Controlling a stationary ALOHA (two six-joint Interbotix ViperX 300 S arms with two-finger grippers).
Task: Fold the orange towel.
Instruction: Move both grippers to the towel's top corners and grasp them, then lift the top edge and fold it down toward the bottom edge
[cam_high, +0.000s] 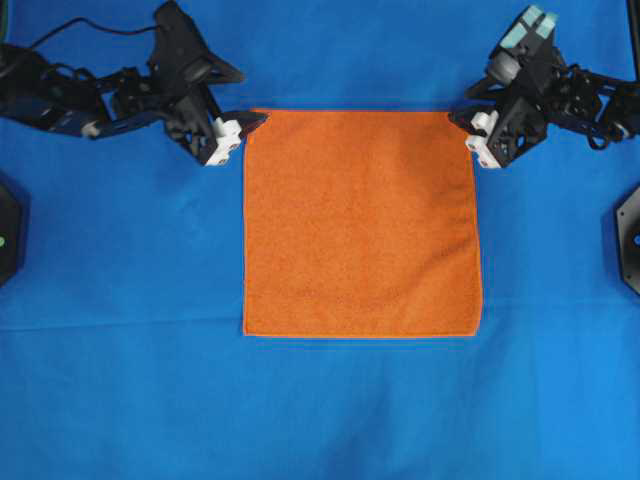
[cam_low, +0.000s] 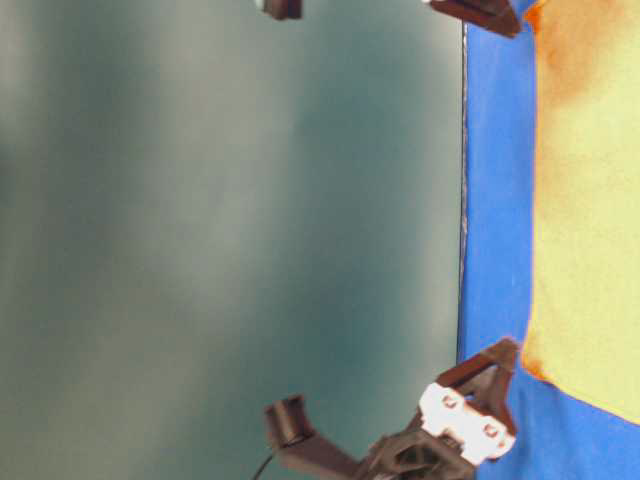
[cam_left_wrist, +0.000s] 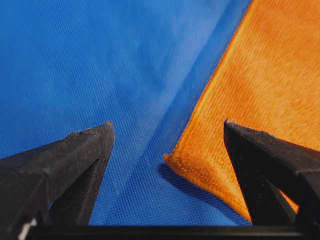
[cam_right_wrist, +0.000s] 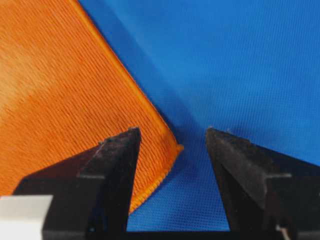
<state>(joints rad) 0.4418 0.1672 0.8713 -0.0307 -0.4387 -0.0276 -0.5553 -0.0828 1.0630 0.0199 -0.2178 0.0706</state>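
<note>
The orange towel (cam_high: 362, 224) lies flat and square on the blue cloth. My left gripper (cam_high: 253, 122) sits at its far left corner. In the left wrist view this gripper (cam_left_wrist: 167, 125) is open, and the towel (cam_left_wrist: 260, 75) has its corner lying between the two fingers, slightly lifted off the cloth. My right gripper (cam_high: 461, 121) is at the far right corner. In the right wrist view it (cam_right_wrist: 172, 131) stands open as well, with the towel (cam_right_wrist: 60, 85) corner between the fingers, one finger over the orange fabric. Neither gripper holds anything.
The blue cloth (cam_high: 120, 380) covers the whole table. Black fixtures stand at the left edge (cam_high: 6, 232) and the right edge (cam_high: 630, 236). Both arms reach in from the far corners. The table-level view shows the table's edge (cam_low: 463, 200) against a blurred grey-green background.
</note>
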